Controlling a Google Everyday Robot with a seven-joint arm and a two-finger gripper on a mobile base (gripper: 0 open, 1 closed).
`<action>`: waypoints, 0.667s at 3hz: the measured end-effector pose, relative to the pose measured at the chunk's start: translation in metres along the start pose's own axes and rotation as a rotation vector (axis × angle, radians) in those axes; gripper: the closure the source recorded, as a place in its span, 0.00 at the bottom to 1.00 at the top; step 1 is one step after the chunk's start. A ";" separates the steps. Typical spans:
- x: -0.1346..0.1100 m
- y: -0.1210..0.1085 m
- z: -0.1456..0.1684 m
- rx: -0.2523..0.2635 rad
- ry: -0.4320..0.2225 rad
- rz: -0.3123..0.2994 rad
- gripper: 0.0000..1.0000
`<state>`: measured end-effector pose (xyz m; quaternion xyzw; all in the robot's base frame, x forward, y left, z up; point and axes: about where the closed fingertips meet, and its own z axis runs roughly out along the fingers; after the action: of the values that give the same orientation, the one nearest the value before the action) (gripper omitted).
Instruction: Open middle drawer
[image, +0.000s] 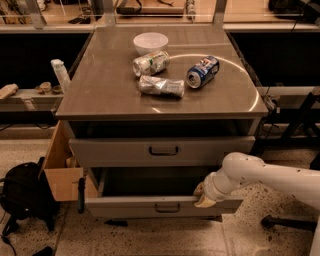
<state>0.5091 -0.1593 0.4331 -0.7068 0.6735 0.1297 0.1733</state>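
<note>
One pincer (203, 197) at grey drawer (125, 206) rim

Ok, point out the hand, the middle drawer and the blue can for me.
hand (204, 198): camera view, its tip at the drawer's top edge.
middle drawer (125, 206): camera view, bare front panel left of the handle.
blue can (202, 71): camera view, middle of its side.

Nothing written could be read in the scene. The blue can (202, 71) on the bench (100, 95) carried pale markings, too unclear to make out as words. The two crushed cans (161, 85) beside it showed no legible label. The end effector (204, 196), resting at the top edge of the middle drawer (125, 206) front, bore no readable mark.
</note>
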 end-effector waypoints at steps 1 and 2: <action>-0.003 0.017 -0.007 -0.005 0.006 0.007 1.00; -0.003 0.017 -0.007 -0.005 0.006 0.007 1.00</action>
<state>0.4916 -0.1605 0.4396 -0.7052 0.6762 0.1300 0.1692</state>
